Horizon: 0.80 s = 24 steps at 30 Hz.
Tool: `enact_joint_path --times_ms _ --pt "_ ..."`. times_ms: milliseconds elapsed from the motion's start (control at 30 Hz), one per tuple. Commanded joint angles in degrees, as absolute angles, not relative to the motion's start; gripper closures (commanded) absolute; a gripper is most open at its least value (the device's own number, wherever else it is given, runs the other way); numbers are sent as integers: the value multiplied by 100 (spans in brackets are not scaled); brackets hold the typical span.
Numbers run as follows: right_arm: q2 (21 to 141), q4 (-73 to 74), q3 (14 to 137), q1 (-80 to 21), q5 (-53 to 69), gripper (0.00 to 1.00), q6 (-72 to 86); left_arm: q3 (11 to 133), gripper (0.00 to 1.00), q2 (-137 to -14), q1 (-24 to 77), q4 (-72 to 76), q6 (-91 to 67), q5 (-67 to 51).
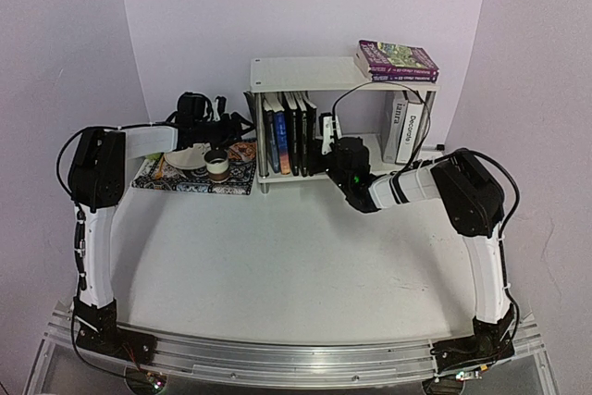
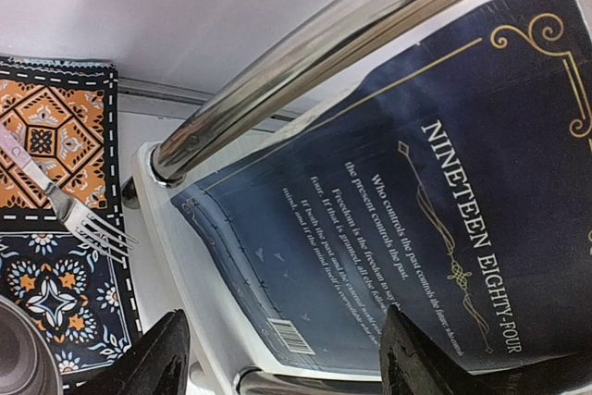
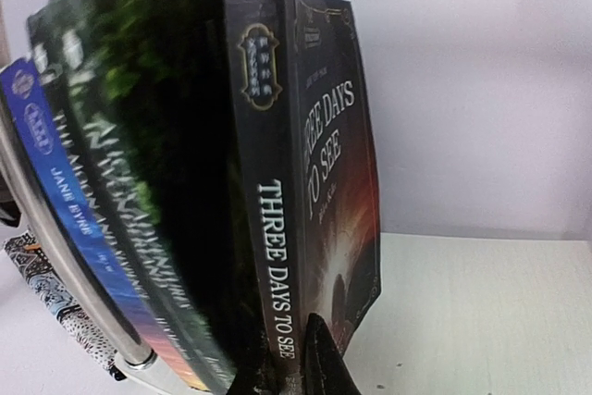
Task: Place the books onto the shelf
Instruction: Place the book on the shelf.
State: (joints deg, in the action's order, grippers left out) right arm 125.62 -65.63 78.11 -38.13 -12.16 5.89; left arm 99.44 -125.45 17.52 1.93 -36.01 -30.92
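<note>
As I watch, left gripper (image 2: 282, 365) spread beside the dark blue paperback (image 2: 416, 228) on the white chrome-legged shelf (image 1: 305, 73), right gripper (image 3: 310, 367) pressed together at the foot of the upright black book (image 3: 277, 228) there.

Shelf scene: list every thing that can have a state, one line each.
Nineteen Eighty-Four: on the shelf's lower tier, beside a chrome leg
Three Days to See: upright, spine out
purple books: flat, stacked on the shelf top
white book: upright, lower tier, right end
fork: lying on the mat
left claw: open, at Nineteen Eighty-Four
right claw: shut, at the foot of Three Days to See
</note>
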Motion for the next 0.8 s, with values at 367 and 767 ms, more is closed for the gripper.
enact_joint_path --times_ms 367,767 --pt "12527 -6442 7942 -3964 -1201 72 545 10268 29 -12544 1727 305 -3725 -3252" --pt "12216 -6442 7580 -3977 -1169 57 511 10159 29 -12425 1729 300 -3733 -3263"
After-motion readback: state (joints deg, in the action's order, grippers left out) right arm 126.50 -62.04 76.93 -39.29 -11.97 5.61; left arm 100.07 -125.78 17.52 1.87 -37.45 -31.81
